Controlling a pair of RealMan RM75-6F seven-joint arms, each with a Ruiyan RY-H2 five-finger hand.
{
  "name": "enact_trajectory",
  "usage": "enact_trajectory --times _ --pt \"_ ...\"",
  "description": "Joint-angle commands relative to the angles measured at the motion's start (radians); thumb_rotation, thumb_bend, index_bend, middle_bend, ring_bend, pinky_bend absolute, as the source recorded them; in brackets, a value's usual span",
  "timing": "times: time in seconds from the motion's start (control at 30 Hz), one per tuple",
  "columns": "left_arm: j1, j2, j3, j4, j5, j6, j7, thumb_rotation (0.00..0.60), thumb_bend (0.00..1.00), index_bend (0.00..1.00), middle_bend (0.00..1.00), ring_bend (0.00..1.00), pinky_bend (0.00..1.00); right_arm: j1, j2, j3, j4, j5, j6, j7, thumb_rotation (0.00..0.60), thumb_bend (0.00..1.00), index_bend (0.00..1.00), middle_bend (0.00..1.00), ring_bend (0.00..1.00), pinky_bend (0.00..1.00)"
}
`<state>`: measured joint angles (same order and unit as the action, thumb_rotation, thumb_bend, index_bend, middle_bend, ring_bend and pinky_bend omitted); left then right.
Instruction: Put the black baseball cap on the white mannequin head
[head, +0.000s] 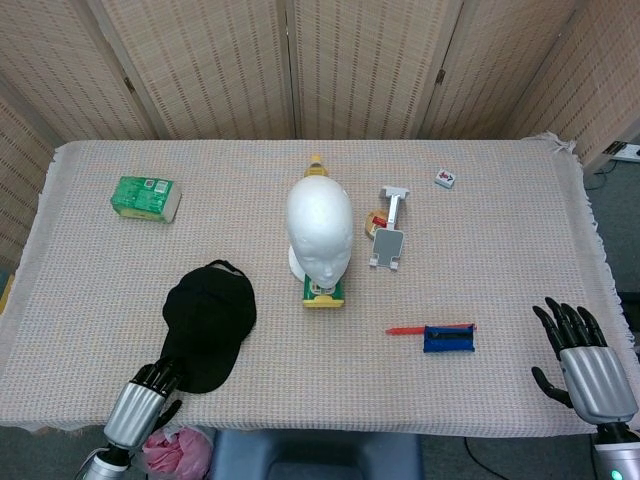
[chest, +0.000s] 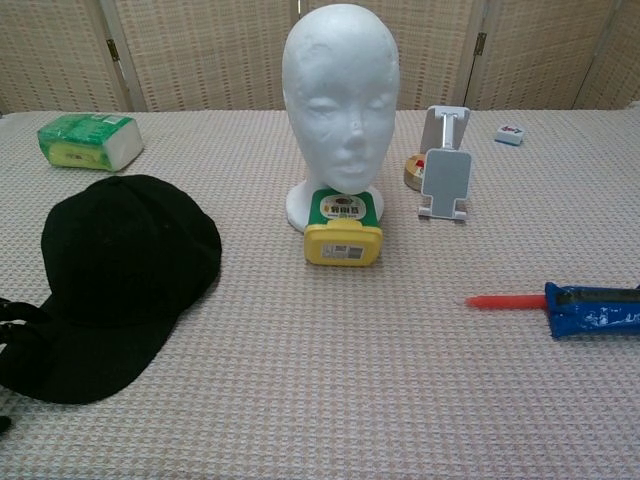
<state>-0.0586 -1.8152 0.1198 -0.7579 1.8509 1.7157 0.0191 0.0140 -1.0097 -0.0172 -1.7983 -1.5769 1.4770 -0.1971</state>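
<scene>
My left hand (head: 140, 405) at near table edge, fingers (chest: 18, 318) reaching brim of black baseball cap (head: 208, 324); contact or grip, cannot tell. My right hand (head: 587, 362) off near right corner, fingers apart, holding nothing. Cap flat on table (head: 500, 250), left of white mannequin head (head: 320, 230), apart from it. Head upright at centre, bare. Yellow container (chest: 343, 228) just in front of its base.

Black cap (head: 208, 325) beside upright mannequin head (head: 319, 229)
</scene>
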Motion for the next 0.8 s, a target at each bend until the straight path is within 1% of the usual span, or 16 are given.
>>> enact_trajectory --times 0.03,0.57,0.8 --pt "-0.009 -0.017 -0.005 0.034 -0.005 0.011 -0.022 0.6 0.26 0.36 0.27 0.24 0.41 0.001 -0.001 -0.001 0.001 0.001 -0.003 -0.002 0.6 0.25 0.0 0.0 0.0 0.0" --pt "-0.043 -0.112 -0.016 0.219 -0.047 0.017 -0.141 0.6 0.26 0.37 0.28 0.24 0.41 0.004 -0.006 0.006 0.0 0.019 -0.01 -0.016 0.6 0.25 0.0 0.0 0.0 0.0" --pt "-0.058 -0.137 -0.02 0.271 -0.06 0.034 -0.183 0.6 0.26 0.39 0.3 0.26 0.41 0.006 -0.008 0.01 0.002 0.031 -0.014 -0.019 0.6 0.25 0.0 0.0 0.0 0.0"
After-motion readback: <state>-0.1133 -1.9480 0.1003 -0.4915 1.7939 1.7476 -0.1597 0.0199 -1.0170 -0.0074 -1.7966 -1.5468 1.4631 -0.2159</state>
